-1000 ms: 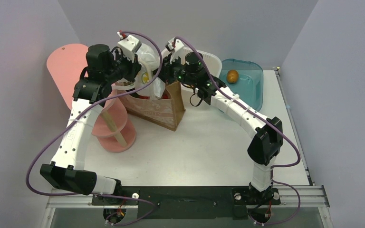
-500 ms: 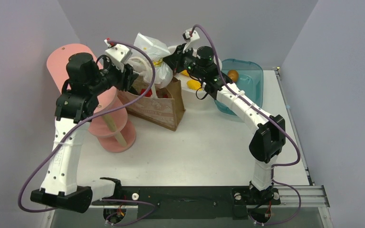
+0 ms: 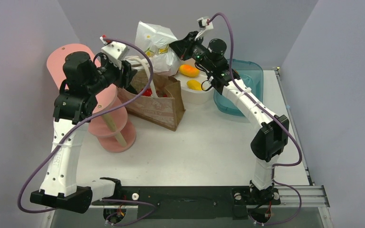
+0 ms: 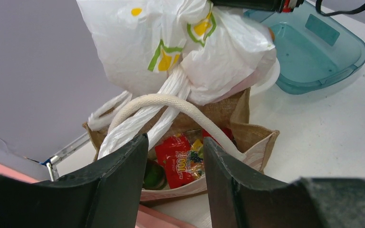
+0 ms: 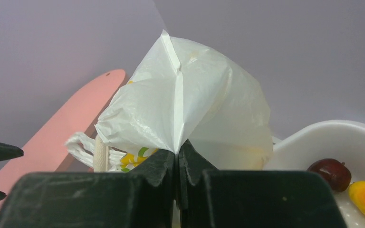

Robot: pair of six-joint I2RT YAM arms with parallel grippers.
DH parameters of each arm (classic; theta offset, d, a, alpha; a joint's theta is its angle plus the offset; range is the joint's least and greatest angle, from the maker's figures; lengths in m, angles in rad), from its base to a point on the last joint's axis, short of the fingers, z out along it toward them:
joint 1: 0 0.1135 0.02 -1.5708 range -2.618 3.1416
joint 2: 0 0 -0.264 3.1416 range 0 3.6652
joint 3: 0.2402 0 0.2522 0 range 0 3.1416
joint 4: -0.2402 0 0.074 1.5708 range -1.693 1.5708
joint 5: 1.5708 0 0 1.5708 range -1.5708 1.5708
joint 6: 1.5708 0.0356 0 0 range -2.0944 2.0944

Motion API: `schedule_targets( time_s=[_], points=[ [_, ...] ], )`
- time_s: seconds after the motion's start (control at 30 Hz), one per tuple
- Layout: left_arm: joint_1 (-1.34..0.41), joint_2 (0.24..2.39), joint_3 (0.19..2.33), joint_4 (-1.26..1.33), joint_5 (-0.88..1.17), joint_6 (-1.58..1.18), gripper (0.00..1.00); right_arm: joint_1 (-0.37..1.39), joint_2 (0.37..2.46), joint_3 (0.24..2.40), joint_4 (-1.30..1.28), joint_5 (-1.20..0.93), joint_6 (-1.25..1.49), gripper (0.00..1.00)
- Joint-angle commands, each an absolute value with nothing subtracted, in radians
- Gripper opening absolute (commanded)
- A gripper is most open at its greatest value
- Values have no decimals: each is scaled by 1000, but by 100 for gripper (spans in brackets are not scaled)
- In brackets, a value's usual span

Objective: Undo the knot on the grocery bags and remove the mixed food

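Grocery bag (image 3: pixel 154 40), white with yellow-and-green marks, hangs lifted at the upper centre of my overhead view, above the brown bag (image 3: pixel 159 102), its twisted loop handles (image 4: pixel 138 123) trailing down toward that bag's mouth. Right gripper (image 5: pixel 177 156) is clenched on a fold of plastic at the bag's top; left gripper (image 4: pixel 175 142), at upper left beside the brown bag, stands released, and I see nothing held between its fingers. White bowl (image 3: pixel 197 97) with two orange-yellow fruits (image 3: pixel 189 70) sits just right of the brown bag.
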State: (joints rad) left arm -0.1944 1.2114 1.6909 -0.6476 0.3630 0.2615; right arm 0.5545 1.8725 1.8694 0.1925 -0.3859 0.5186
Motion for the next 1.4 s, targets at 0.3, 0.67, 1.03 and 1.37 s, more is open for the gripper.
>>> schedule_targets(
  time_s=[0.3,0.67,1.03,1.37],
  points=[
    [-189,1254,1771,-541,388,237,45,430,1747,1936,286,-365,593,0],
    [-190,1237,1731,-480,407,247,45,285,1503,1812,139,-453,646,0],
    [-209,1182,1647,-461,499,273,45,250,1046,1402,-216,-862,639,0],
    [-279,1053,1498,-513,554,270,45,345,801,1060,-642,-970,464,0]
  ],
)
